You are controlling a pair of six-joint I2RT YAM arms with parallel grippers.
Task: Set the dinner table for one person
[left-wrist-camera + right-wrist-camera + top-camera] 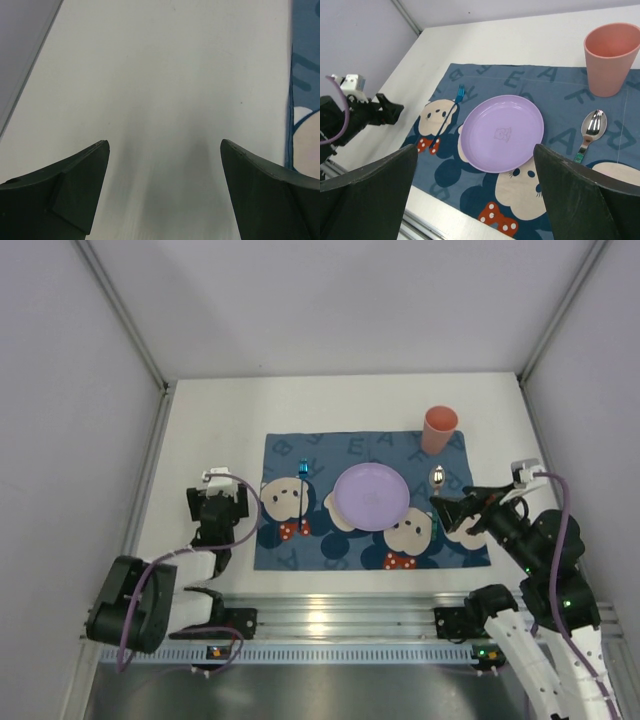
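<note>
The white surface [350,405] takes up most of what we see, and everything sits on it, with the plate as our marker. Under the plate lies a blue cartoon placemat [345,448], reaching out past it on all sides.

The left arm [215,515] is moving well to the left of the plate, off the mat's edge. Its wrist view shows the left jaws spread wide over bare surface with nothing between them. The right arm [530,540] is near the plate's right side, raised above the mat's right half. The right jaws are also spread and empty, looking down across the whole setting.

The purple plate [371,496] lies flat in the middle of the mat. The pink cup [439,429] stands upright beyond the plate and to its right, at the mat's far corner. The metal spoon [437,478] lies just right of the plate, bowl pointing away from the arms. The blue fork [303,480] lies to the plate's left, apart from it, tines pointing away too.

We judge the setting as good as done, since plate, cup, spoon and fork are all in place and we see nothing else waiting. The next move calls for drawing the right arm away from the plate without brushing the spoon or tipping the cup
</note>
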